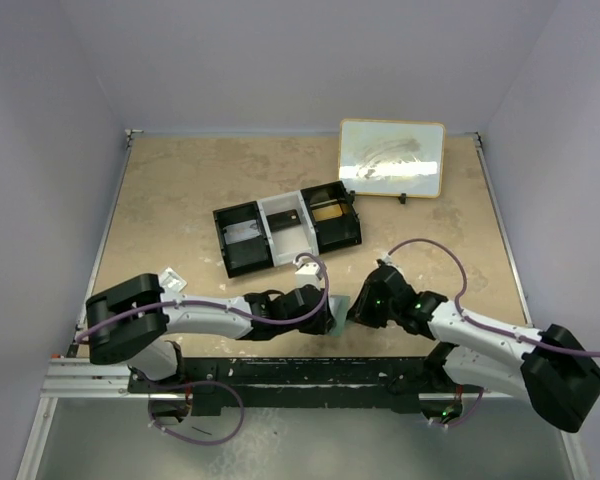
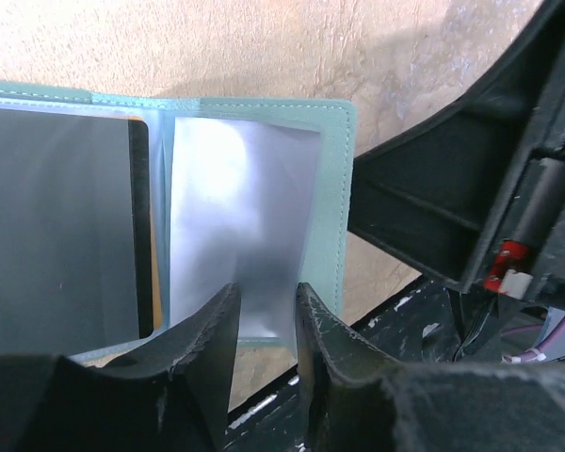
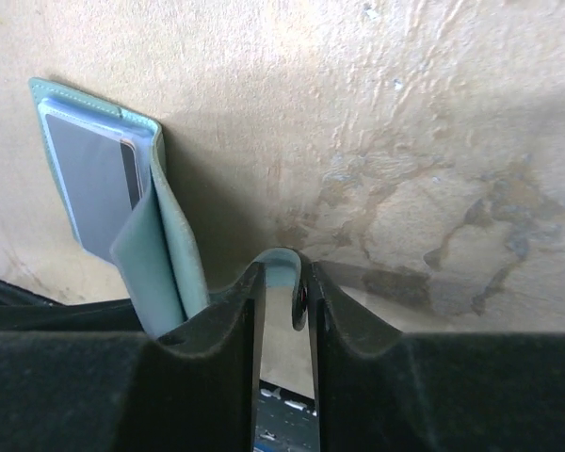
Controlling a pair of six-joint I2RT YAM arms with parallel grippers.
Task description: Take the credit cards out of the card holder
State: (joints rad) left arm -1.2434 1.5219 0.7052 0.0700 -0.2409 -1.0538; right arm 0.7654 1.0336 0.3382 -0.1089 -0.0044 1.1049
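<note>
Barely under way. Open already, the card holder (image 1: pixel 341 311), and parked by the middle of the tabletop's near edge, between the two pincers and well short of the black-and-white tray (image 1: pixel 285 228) toward the centre.

Both credit cards yet to come out. In the left wrist view, the dark card (image 2: pixel 61 226) tucked under a clear pocket on one half, with only a sliver of the orange card (image 2: pixel 156 282) peeking from behind its edge (depth in the pocket impossible to judge). No card seen outside the holder in any view.

Left pincer (image 2: pixel 266 299): jaws a narrow gap apart, poised at the lower edge of the empty clear leaf (image 2: pixel 235 188) on the other half, clamped on nothing visible. Right pincer (image 3: pixel 284 282): jaws nearly together, with the teal edge of the raised cover between them and filling most of the gap. Gripped or merely resting there, cannot tell.

Done, by the look of it: unfolding the holder and propping one cover up. Left, as a judgement: shifting from the empty leaf to the loaded pocket, pinching the dark card's free edge, drawing it out and laying it on the tabletop, then the same for the orange one. Probably calls for one pincer steadying the cover during each pull.
</note>
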